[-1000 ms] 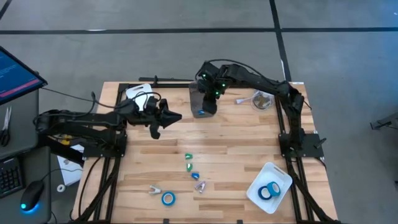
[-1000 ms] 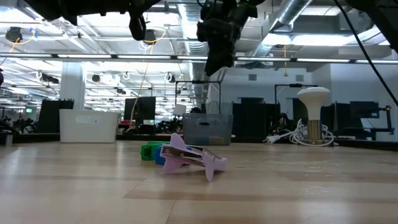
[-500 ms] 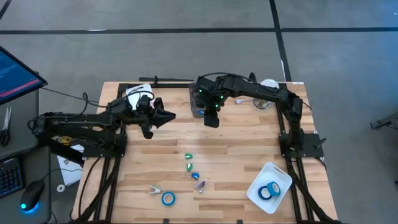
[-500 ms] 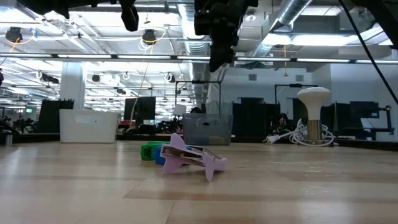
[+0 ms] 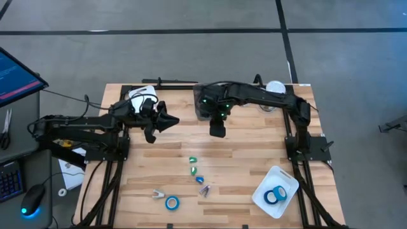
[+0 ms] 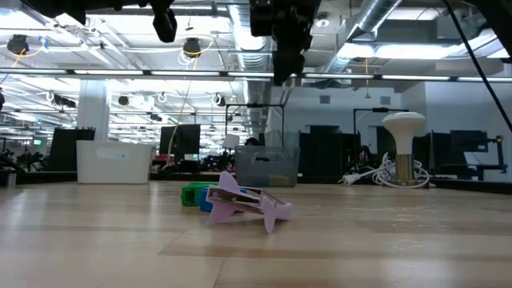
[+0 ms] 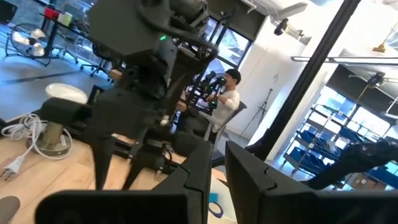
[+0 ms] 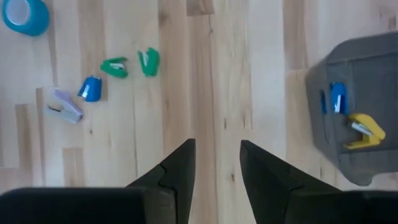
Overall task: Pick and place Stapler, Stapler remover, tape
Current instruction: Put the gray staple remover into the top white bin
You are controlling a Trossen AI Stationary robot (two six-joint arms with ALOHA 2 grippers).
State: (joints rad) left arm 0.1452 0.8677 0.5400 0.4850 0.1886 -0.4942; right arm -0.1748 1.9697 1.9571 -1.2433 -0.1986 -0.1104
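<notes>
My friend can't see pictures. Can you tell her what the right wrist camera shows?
The right gripper hangs open and empty over a wooden table. Past it lie two green staple removers, a blue one, a purple staple remover and a blue tape roll. A grey bin holds blue and yellow items.
</notes>
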